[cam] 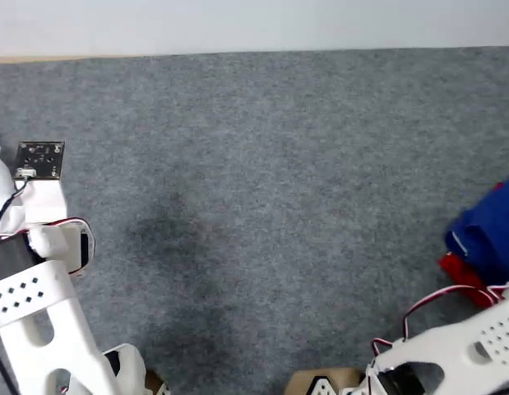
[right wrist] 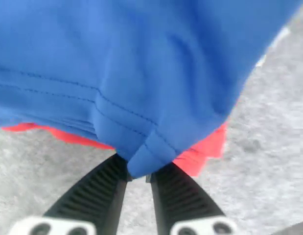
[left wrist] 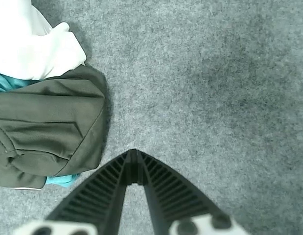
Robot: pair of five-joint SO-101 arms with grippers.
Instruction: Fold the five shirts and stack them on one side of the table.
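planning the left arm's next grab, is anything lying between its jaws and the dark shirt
Nothing visible does. In the left wrist view only bare grey mat lies between the left gripper, jaws shut, and the dark shirt. The white shirt lies at the dark one's far side, out of the path.

From high above we look straight down on the grey mat (cam: 262, 164), while our wrist cameras sit close over it, the right one sharing the blue shirt (cam: 488, 234).
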